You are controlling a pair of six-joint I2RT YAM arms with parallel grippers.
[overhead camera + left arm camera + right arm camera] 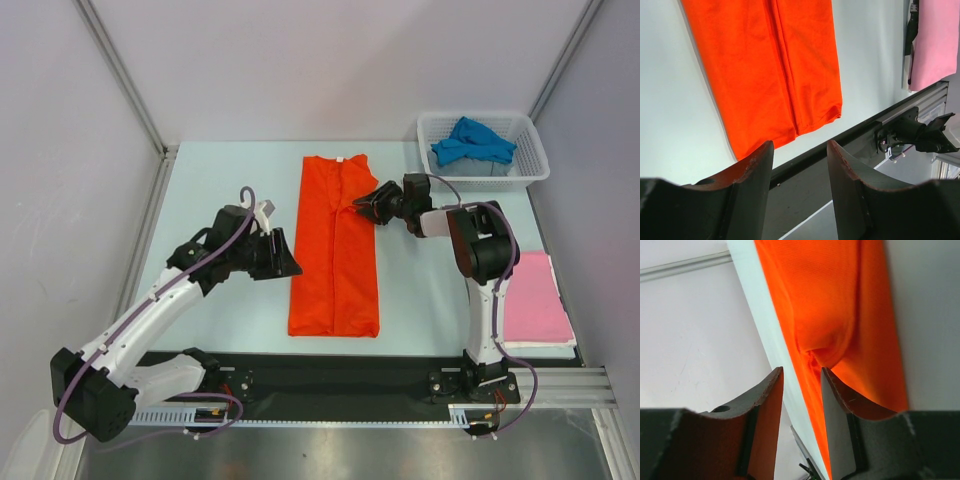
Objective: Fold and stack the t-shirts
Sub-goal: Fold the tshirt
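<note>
The orange-red t-shirt [335, 250] [775, 65] [840, 300] lies on the middle of the table, folded into a long strip with its collar at the far end. My right gripper [360, 206] [801, 371] is at the strip's right edge near the top. Its jaws stand apart, with the cloth's edge running between them and a pucker at one fingertip [826, 374]. My left gripper [290, 258] [800, 145] hovers open and empty just left of the strip. A folded pink t-shirt [535, 295] [937, 40] lies at the right. The blue t-shirt [470, 142] is crumpled in the basket.
A white mesh basket [535, 165] stands at the back right corner. A black rail [330, 365] [840, 145] runs along the table's near edge, with both arm bases on it. Grey walls close in the left, back and right sides.
</note>
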